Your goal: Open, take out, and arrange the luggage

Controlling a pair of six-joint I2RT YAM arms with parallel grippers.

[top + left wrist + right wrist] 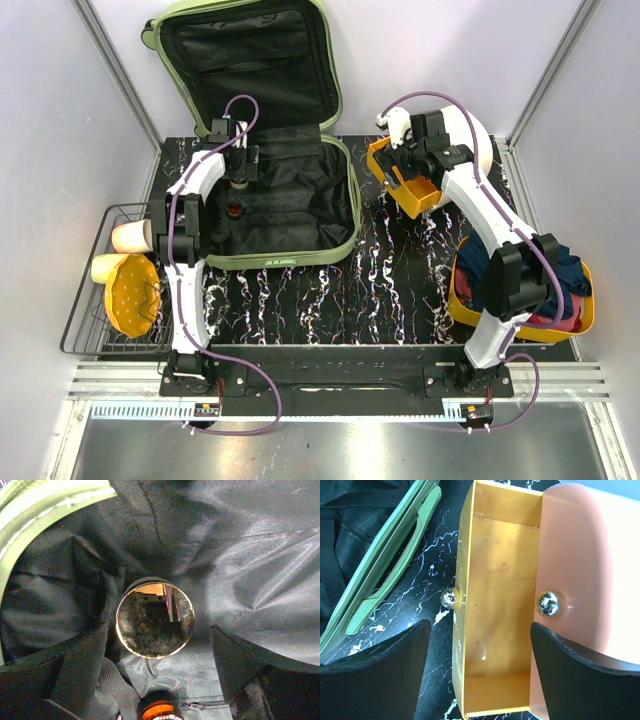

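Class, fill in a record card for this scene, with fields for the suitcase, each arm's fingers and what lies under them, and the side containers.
Luggage: pale-green hard-shell suitcase, open, lid raised at the back, black lining showing
Left fingers: open, inside the suitcase, either side of a round shiny metal container, not touching it
Right fingers: open, above a yellow-orange plastic box on the black marbled table
Left side: black wire basket holding cups
Right side: yellow bowl of clothes

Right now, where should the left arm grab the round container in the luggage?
By its round side wall, from straight above. The container stands upright on the luggage lining, rim toward the camera, centred between the open left fingers, with slack fabric either side.
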